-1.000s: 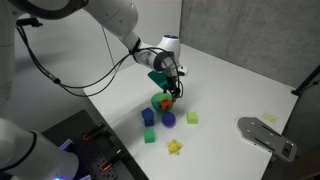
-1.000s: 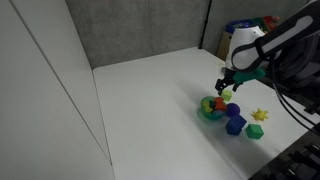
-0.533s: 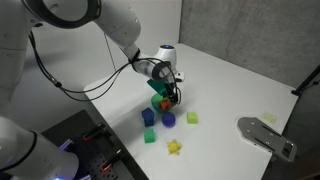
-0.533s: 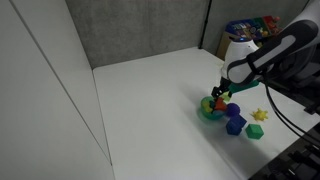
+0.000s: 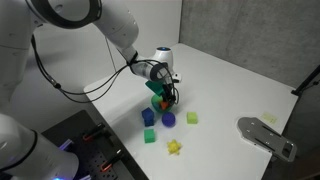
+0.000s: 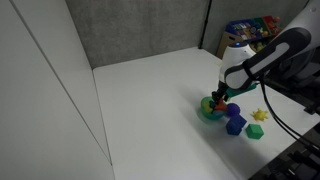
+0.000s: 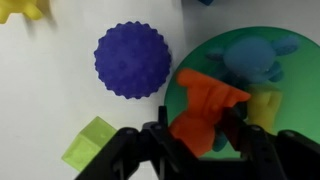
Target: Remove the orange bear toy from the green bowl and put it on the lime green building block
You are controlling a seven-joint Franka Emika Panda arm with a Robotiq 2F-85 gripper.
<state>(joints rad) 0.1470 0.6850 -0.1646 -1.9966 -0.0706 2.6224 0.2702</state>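
The orange bear toy (image 7: pixel 205 105) lies in the green bowl (image 7: pixel 200 60), which also shows in both exterior views (image 5: pixel 159 102) (image 6: pixel 209 111). My gripper (image 7: pixel 197 122) reaches down into the bowl with a finger on each side of the bear, not yet shut on it. The bear still rests in the bowl. In both exterior views the gripper (image 5: pixel 167 95) (image 6: pixel 218 98) sits right over the bowl. The lime green building block (image 7: pixel 92 143) lies on the table beside the bowl, to its right in an exterior view (image 5: pixel 192 117).
A blue bear (image 7: pixel 250 58) and a yellow piece (image 7: pixel 266 108) share the bowl. A purple spiky ball (image 7: pixel 133 60), a blue block (image 5: pixel 149 117), a darker green block (image 5: pixel 150 136) and a yellow star toy (image 5: pixel 174 147) lie close by. A grey object (image 5: pixel 268 137) lies at the table's edge.
My gripper has come down from above the bowl into it, and its fingers are now closing around the orange bear. The toys on the table have not moved.
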